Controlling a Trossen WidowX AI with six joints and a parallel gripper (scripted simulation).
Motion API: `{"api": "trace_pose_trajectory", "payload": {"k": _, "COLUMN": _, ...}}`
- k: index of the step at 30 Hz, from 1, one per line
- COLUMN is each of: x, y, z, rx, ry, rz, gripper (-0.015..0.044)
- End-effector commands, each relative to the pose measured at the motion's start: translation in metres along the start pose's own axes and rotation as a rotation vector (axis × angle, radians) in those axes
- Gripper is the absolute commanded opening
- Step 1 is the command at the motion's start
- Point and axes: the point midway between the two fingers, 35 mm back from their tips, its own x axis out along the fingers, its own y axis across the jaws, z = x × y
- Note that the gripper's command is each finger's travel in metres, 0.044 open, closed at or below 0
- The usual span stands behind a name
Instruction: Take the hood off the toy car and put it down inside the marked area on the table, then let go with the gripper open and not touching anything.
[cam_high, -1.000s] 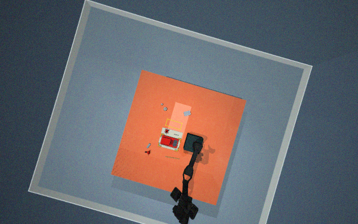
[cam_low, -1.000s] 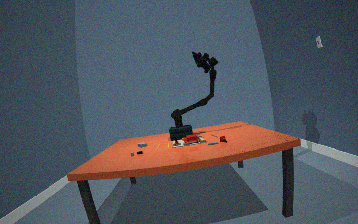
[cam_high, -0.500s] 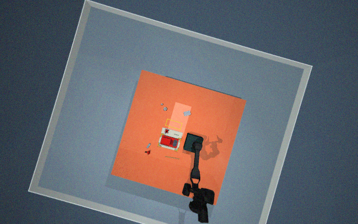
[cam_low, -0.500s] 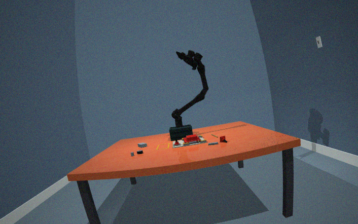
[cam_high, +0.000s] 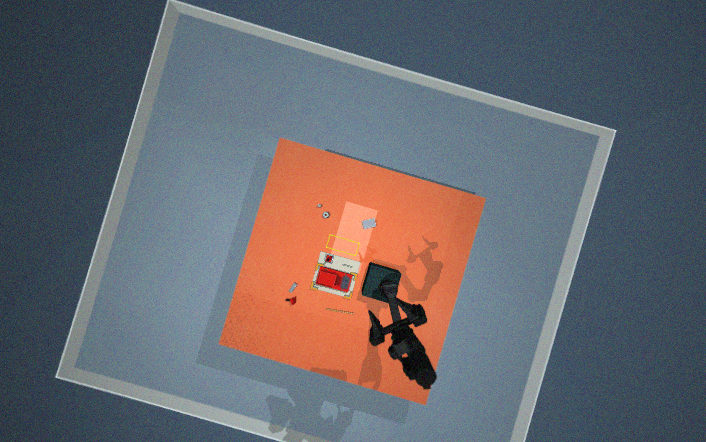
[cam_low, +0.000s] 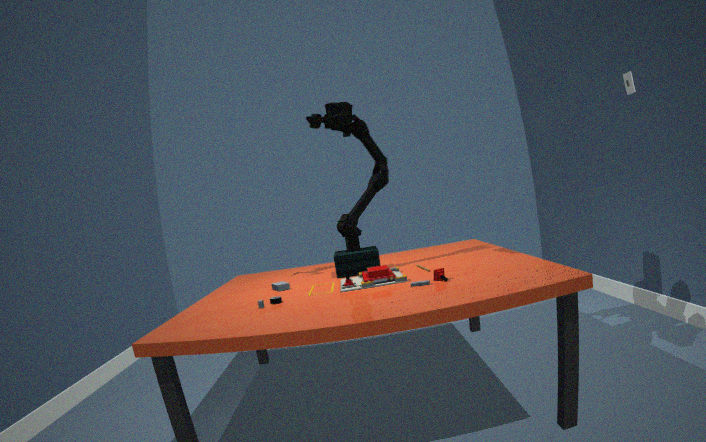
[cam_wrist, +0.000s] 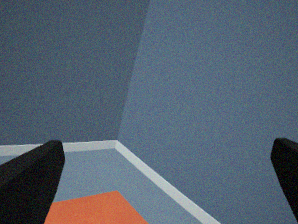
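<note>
A: L to R on the orange table (cam_low: 494, 291), exterior view?

B: Far L, a small grey bit (cam_low: 260, 303) & a dark round part (cam_low: 275, 299). Then a grey block (cam_low: 280, 285). Next the yellow-outlined marked area (cam_low: 321, 288), nothing inside it.

A: And the car?

B: Toy car (cam_low: 377, 273), red, sits on a pale base plate (cam_low: 348, 285) just R of the outline. From the top view its long axis runs along the plate's long side. The hood (cam_high: 344, 281) looks like the grey piece at 1 end of the car, the end nearest the arm's base (cam_low: 356, 260), on the car & not in the outline. Too small to tell its tilt.

A: R of that?

B: A grey bar (cam_low: 419, 283), then a small red piece (cam_low: 439, 273), both near the plate but apart from it.

A: Gripper?

B: Gripper (cam_low: 315, 120) is high above the table, well apart from everything, pointing L. Wrist view shows 2 dark fingers at opposite edges, spread wide, nothing between them, w/ floor, wall & a table corner below.
</note>
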Motion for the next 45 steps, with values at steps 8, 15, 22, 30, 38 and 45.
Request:
{"api": "trace_pose_trajectory", "payload": {"k": 8, "x": 0.090, "y": 0.016, "z": -0.071, "rx": 0.159, "ry": 0.237, "rz": 0.220, "gripper": 0.0440}}
{"api": "trace_pose_trajectory", "payload": {"k": 15, "x": 0.131, "y": 0.051, "z": -0.117, "rx": 0.220, "ry": 0.400, "rz": 0.336, "gripper": 0.0440}}
{"api": "trace_pose_trajectory", "payload": {"k": 22, "x": 0.161, "y": 0.109, "z": -0.173, "rx": 0.242, "ry": 0.602, "rz": 0.469, "gripper": 0.0440}}
{"api": "trace_pose_trajectory", "payload": {"k": 30, "x": 0.167, "y": 0.183, "z": -0.229, "rx": 0.183, "ry": 0.798, "rz": 0.613, "gripper": 0.0440}}
{"api": "trace_pose_trajectory", "payload": {"k": 38, "x": 0.146, "y": 0.257, "z": -0.295, "rx": 0.109, "ry": 1.045, "rz": 0.710, "gripper": 0.0440}}
{"api": "trace_pose_trajectory", "payload": {"k": 45, "x": 0.106, "y": 0.312, "z": -0.352, "rx": -0.015, "ry": 1.249, "rz": 0.765, "gripper": 0.0440}}
